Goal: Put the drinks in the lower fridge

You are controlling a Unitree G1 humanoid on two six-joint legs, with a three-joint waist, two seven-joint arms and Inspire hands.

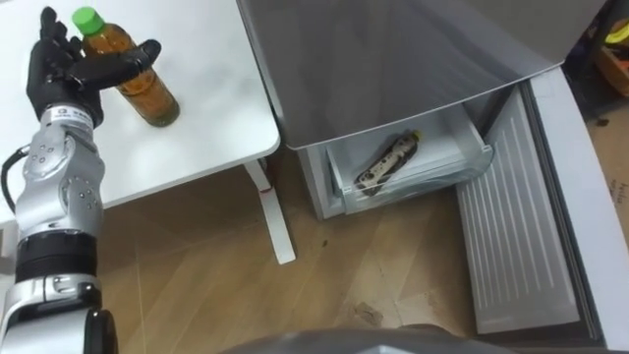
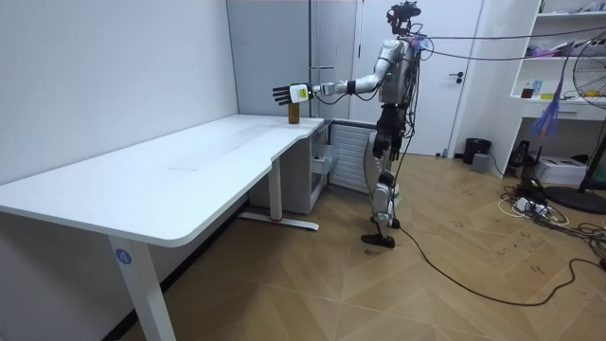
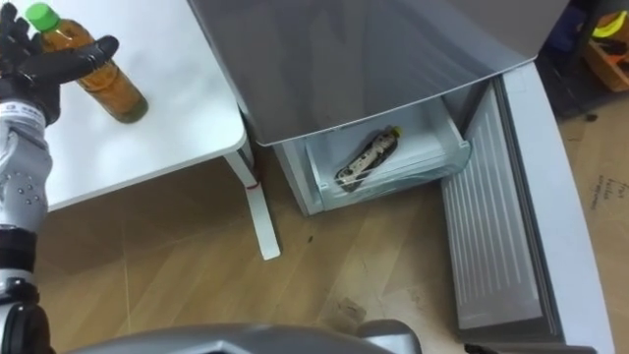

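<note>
Fingers (image 1: 49, 31) of the left hand (image 1: 61, 77) stand straight and spread, not clasped. The thumb reaches across the front of the green-capped tea bottle (image 1: 149, 96). That bottle stands upright on the white bench (image 1: 201, 59), beside the fridge (image 1: 393, 59). A second bottle (image 1: 387, 162) lies in the fridge's open lower drawer (image 1: 474, 157).

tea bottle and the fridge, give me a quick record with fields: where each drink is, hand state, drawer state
tea bottle: upright on the white table, green cap on
left hand: at the tea bottle, thumb across its front, fingers straight, no closed grip
lower fridge drawer: pulled open
second bottle: lying on its side in the drawer
drinks left to store: the tea bottle
</note>
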